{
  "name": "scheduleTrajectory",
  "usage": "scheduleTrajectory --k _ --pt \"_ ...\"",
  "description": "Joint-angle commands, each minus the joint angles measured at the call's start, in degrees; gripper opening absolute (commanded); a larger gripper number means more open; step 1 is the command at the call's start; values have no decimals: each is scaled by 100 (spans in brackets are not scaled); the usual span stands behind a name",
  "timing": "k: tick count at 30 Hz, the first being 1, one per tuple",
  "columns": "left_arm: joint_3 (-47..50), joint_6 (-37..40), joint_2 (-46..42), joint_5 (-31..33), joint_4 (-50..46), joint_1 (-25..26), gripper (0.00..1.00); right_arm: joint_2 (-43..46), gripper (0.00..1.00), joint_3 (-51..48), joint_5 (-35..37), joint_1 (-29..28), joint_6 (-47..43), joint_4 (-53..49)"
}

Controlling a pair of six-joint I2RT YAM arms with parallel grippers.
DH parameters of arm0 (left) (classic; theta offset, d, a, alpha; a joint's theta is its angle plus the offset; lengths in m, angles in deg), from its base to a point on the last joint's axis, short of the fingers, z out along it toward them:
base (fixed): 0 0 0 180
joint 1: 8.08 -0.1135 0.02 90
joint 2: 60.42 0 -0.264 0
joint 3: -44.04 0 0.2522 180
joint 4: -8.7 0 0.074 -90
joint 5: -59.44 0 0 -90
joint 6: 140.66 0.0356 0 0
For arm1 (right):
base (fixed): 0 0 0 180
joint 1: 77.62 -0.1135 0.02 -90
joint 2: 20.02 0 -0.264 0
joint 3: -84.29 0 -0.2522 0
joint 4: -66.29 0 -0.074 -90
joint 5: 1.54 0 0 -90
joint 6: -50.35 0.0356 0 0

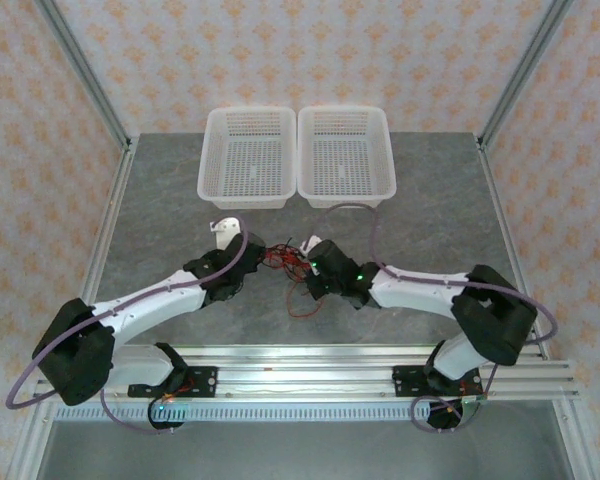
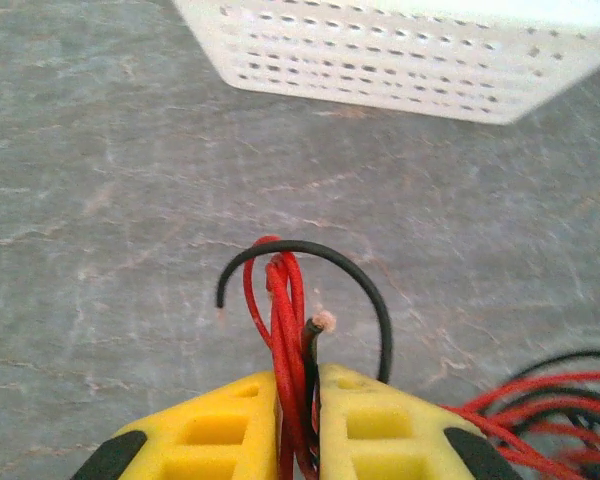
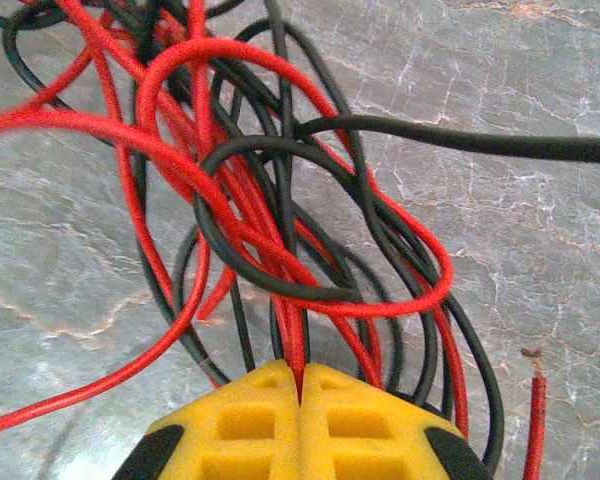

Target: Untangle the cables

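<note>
Near centre of table (image 1: 430, 220): left gripper (image 2: 298, 388), jaws narrow, pinching a bunch of red strands and one black end of the cables (image 1: 285, 262). A black strand arcs over just ahead of it. Right gripper (image 3: 300, 385), jaws pressed together, grips red strands at the foot of the red-and-black tangle. The tangle lies between the two grippers. At the far edge, left basket (image 1: 248, 158) and right basket (image 1: 345, 155), white, side by side.

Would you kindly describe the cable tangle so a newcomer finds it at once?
On the grey table, look in front of the white baskets, between the left gripper and right gripper. The tangle is thin red and black wires, far slimmer than the purple arm cables.
</note>
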Motion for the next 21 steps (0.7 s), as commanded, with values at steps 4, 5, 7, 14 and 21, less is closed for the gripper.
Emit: scheduleTrajectory --k 4,5,7,14,21 --pt "225 -266 -14 450 64 -502 14 482 4 -497 -1628 622 888 386" --pt "260 -287 20 423 105 -549 14 521 4 -560 -1674 690 1084 475" --pt "322 -314 77 355 215 -589 14 546 4 -642 -1669 793 1462 579" --pt "511 -479 417 0 555 -597 18 103 7 -637 -995 923 2784 413" --pt "538 -639 467 141 385 -605 19 176 11 -606 14 932 3490 -186"
